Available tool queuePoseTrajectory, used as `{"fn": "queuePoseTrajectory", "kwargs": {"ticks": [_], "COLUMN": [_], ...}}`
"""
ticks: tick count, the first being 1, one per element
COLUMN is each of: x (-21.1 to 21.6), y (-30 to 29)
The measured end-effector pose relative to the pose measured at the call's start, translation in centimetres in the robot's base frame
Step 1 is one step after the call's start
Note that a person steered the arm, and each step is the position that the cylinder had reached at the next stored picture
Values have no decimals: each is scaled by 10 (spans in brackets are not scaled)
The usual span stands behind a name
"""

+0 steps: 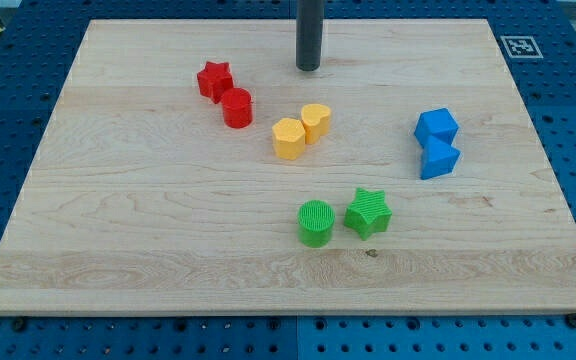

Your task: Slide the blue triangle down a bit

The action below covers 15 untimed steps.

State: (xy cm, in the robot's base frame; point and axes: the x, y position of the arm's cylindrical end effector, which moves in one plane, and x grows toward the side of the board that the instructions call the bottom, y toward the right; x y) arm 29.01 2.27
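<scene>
Camera view shows my tip [309, 68] upright near the table's [118, 250] top centre, touching no block; there is no hand, just a rod cut off by the frame's top edge. Two blue blocks sit at right: a cube [436, 126] touching the blue triangle [439, 159], its shape unclear. Two red [214, 80] [236, 107], two yellow [289, 139] [316, 122], two green [316, 223] [368, 212].

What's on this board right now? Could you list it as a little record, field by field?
Surface: wooden board on a blue pegboard table
My tip: near the view's top centre, touching no block
Red pair: red star with red cylinder just below-right of it
Yellow pair: two yellow blocks side by side, mid-board
Blue pair: blue cube above blue triangle, at the view's right, touching
Green pair: green cylinder left of green star
Task state: blue triangle not yet reached
</scene>
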Motion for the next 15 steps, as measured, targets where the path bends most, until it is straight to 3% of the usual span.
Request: {"fn": "queuePoseTrajectory", "kwargs": {"ticks": [5,10,12,15], "x": [0,59,81,154], "y": [8,125,111,111]}}
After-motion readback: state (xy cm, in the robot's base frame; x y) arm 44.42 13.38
